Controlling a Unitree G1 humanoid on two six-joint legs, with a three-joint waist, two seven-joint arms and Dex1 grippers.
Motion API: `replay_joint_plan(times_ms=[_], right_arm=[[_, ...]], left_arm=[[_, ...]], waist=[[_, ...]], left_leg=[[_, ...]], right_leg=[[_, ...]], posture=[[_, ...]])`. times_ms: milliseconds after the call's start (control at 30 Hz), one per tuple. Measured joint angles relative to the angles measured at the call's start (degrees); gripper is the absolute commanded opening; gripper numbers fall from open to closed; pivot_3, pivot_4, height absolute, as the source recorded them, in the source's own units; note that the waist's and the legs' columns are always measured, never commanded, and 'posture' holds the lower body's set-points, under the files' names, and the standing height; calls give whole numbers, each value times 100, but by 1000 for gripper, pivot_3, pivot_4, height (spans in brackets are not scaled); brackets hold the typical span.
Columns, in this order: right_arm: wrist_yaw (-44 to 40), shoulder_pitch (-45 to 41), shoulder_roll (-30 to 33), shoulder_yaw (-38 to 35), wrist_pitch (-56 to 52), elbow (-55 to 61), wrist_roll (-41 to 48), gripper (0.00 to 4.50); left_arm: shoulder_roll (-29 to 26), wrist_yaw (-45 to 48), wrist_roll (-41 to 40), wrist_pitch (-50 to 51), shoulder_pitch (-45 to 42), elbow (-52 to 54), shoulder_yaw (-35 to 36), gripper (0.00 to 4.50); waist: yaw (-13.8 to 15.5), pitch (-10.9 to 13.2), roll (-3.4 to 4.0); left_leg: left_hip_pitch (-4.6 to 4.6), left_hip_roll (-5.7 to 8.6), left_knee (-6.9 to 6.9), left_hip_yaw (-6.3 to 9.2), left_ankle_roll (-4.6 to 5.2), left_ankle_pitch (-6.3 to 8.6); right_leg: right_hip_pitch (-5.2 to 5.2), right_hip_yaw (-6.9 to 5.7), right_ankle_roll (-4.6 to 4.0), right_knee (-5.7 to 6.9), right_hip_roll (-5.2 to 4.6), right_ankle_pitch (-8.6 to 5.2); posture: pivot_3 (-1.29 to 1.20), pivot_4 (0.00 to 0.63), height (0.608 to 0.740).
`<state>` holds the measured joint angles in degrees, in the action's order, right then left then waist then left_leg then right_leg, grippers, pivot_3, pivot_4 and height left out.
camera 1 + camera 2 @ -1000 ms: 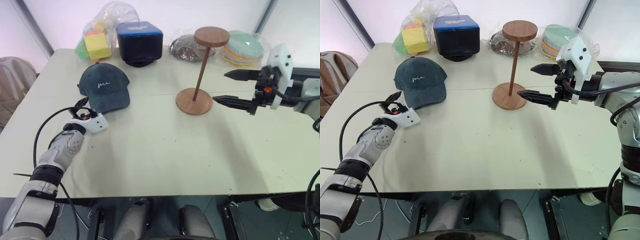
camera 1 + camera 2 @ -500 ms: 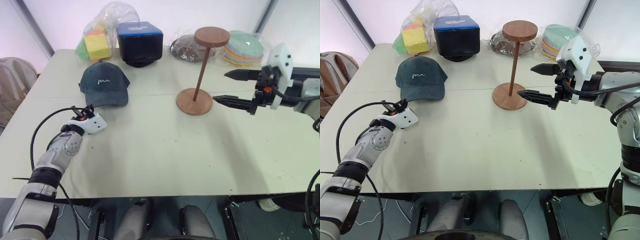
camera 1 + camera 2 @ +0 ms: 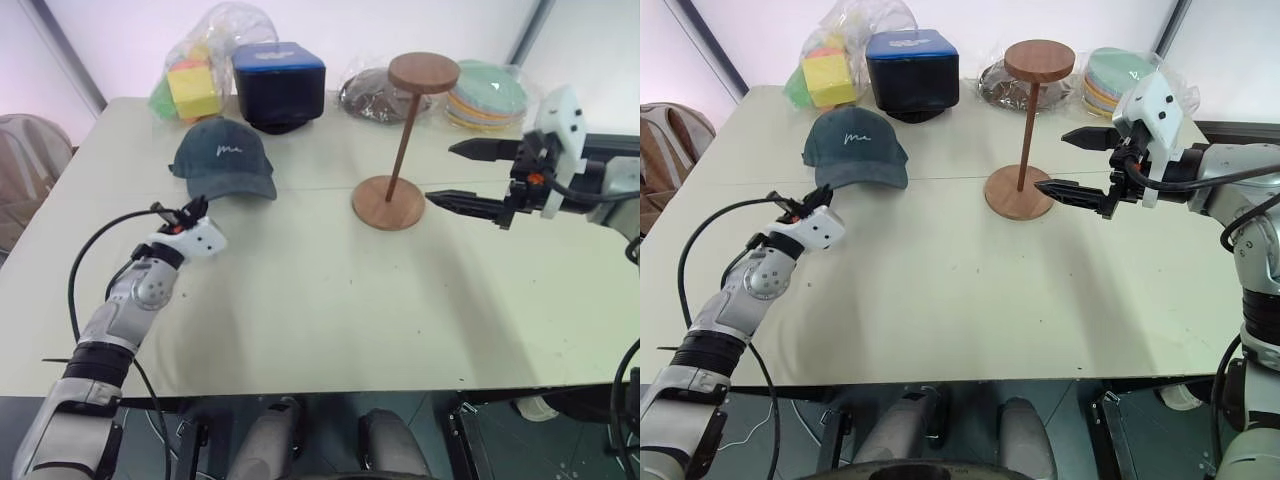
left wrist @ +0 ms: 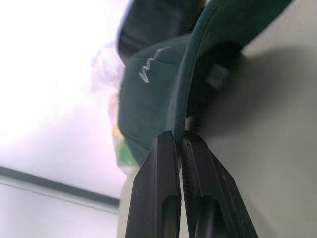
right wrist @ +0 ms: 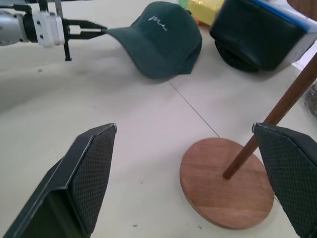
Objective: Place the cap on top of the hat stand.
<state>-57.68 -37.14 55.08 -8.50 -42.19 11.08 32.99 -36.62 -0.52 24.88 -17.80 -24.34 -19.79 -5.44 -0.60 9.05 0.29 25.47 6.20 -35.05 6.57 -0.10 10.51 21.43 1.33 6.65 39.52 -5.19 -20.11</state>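
At far left, my left end effector (image 3: 178, 213) is clamped on dark teal fabric cap (image 3: 223, 160) brim; brown wooden hat stand (image 3: 402, 140) w/ round top still bare; right end effector (image 3: 455, 175) apart.

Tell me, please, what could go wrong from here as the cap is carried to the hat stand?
The left tool pinches only the thin edge of the brim of the cap, so the cap may slip out or swing as it rises. The hat stand has a thin pole and a small top disc; a cap landing off-centre could slide off or tip it. The open right tool waits beside the stand's base and might bump it.
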Motion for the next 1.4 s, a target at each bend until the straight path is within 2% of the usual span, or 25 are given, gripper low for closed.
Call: replay_joint_plan(times_ms=[400,533,700,867,1100,1400], right_arm=[[-7,-134,-12,15,8,-17,-13,4500],[-9,-136,-15,15,9,-16,-12,4500],[-17,-132,-1,10,9,-17,-12,4500],[4,-139,33,-228,-90,-93,112,4500],[128,-184,243,-733,-314,-238,285,4500],[133,-80,397,-871,-317,-364,317,4500]], left_arm=[[630,1048,-1418,1079,-1228,1214,515,34],[887,1339,-2113,1631,-1878,1488,730,34],[1094,1534,-2568,2177,-2644,1587,862,34],[1323,1702,-2593,2316,-3221,1481,665,34],[1483,1920,-2150,2045,-3566,1179,41,34],[1456,1796,-1017,1045,-3890,742,-604,34]], waist=[[-10,5,-8],[1,17,-28],[-10,19,-31],[9,24,-40],[-12,28,-45],[-3,29,-48]], left_leg=[[2,-3,-4,0,0,-1],[5,-2,-13,4,0,-1],[4,-2,-14,2,0,-2],[4,-2,-18,2,0,-2],[4,-4,-15,1,0,-2],[4,-4,-14,-1,0,-3]], right_leg=[[-1,-4,0,-1,7,0],[-5,-9,1,-2,7,0],[-6,-12,1,-2,10,0],[-11,-13,2,-2,12,1],[-8,-10,3,-5,15,1],[-8,-8,3,-7,15,1]], posture=[[0,150,740],[0,150,740],[0,150,740],[0,150,740],[0,150,740],[0,150,740]])
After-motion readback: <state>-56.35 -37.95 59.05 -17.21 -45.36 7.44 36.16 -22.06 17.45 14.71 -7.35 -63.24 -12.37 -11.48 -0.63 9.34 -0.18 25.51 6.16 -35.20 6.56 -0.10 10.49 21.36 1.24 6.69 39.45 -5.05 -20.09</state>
